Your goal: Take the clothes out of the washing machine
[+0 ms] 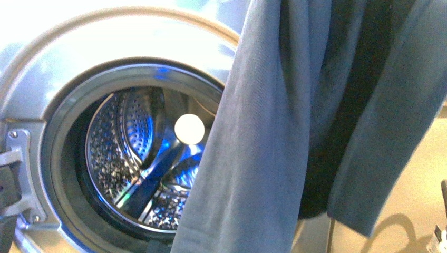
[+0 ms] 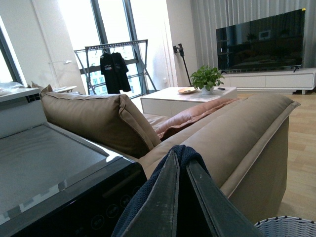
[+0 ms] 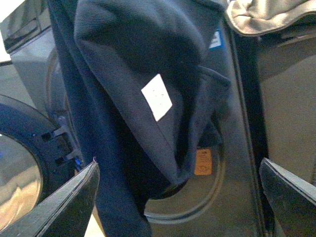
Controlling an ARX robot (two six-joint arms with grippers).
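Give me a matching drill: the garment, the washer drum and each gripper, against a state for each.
1. slate-blue knit garment
2. perforated steel drum
3. left gripper
4. right gripper

A. fingers spread wide
B. hanging limp in mid-air
C. fingers pinched on fabric
D. gleaming with blue light

Pairs: 1-B, 2-D, 3-C, 4-A
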